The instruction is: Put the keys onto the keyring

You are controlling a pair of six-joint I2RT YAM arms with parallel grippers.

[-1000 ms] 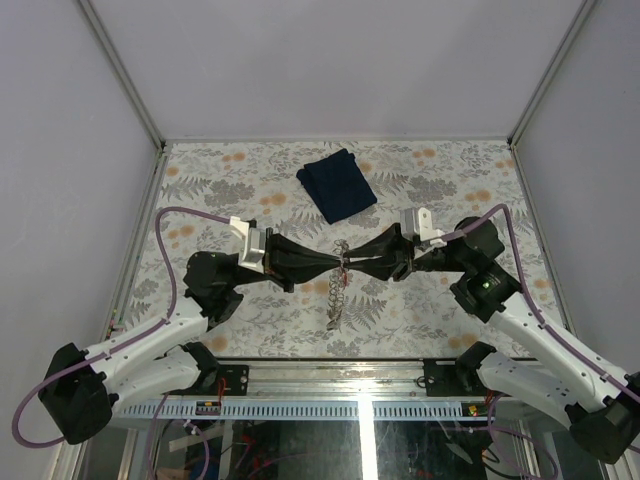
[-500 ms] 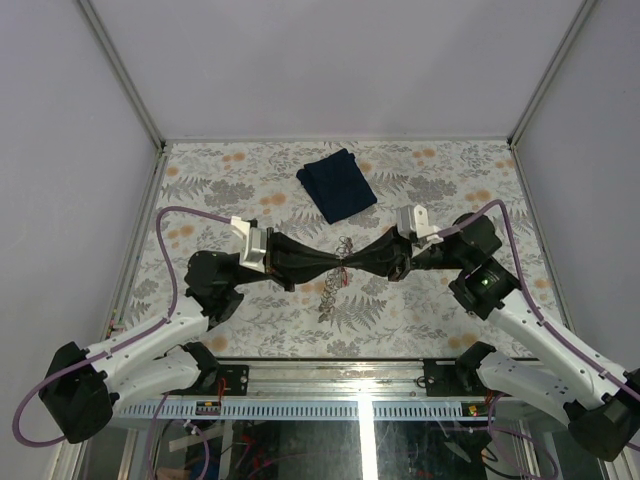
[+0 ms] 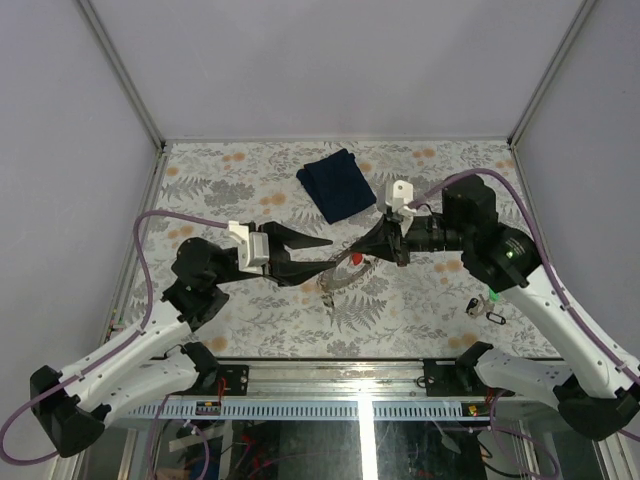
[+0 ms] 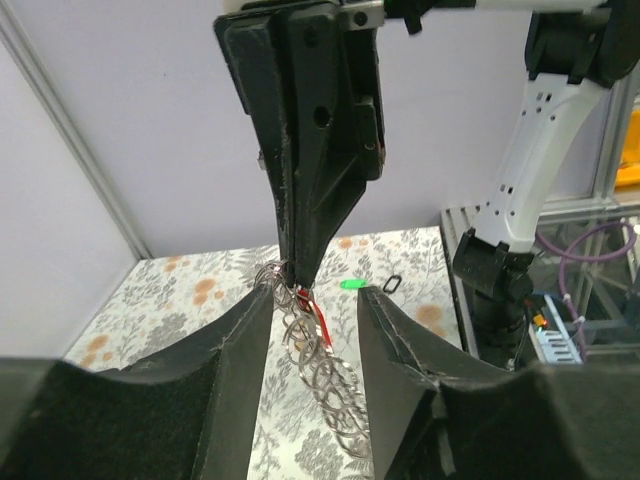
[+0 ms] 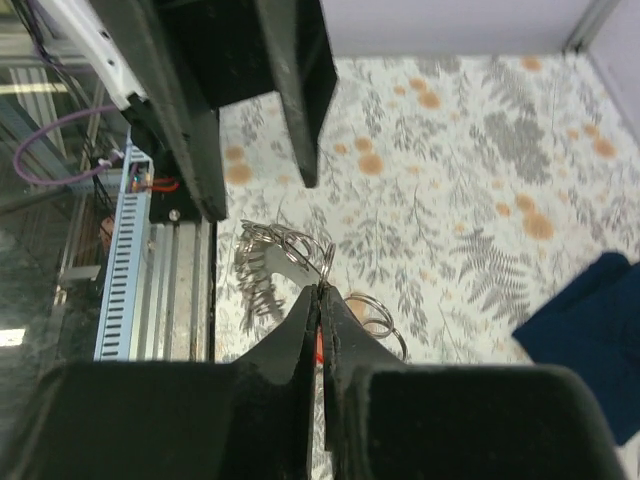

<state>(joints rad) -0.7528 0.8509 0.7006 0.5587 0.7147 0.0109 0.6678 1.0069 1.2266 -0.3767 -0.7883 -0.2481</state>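
Note:
The keyring (image 3: 336,284) is a silvery chain of linked rings hanging from my right gripper (image 3: 356,258), which is shut on its top end. A red key (image 3: 356,257) sits at that grip. In the right wrist view the shut jaws (image 5: 322,290) pinch a ring of the keyring (image 5: 280,246). My left gripper (image 3: 331,253) stands open just left of it. In the left wrist view its fingers (image 4: 240,350) flank the dangling keyring (image 4: 322,355) and red key (image 4: 316,308) without touching. A green key (image 3: 493,296) and a black key (image 3: 495,318) lie on the table at the right.
A dark blue folded cloth (image 3: 337,184) lies at the back centre of the flowered table (image 3: 220,170). The green key (image 4: 350,284) and black key (image 4: 390,284) show beyond the keyring in the left wrist view. Metal frame rails run along the near edge (image 3: 360,370).
My left gripper has opened, letting go of the keyring. My right gripper has shut on it, its arm swinging back and uncovering keys on the table.

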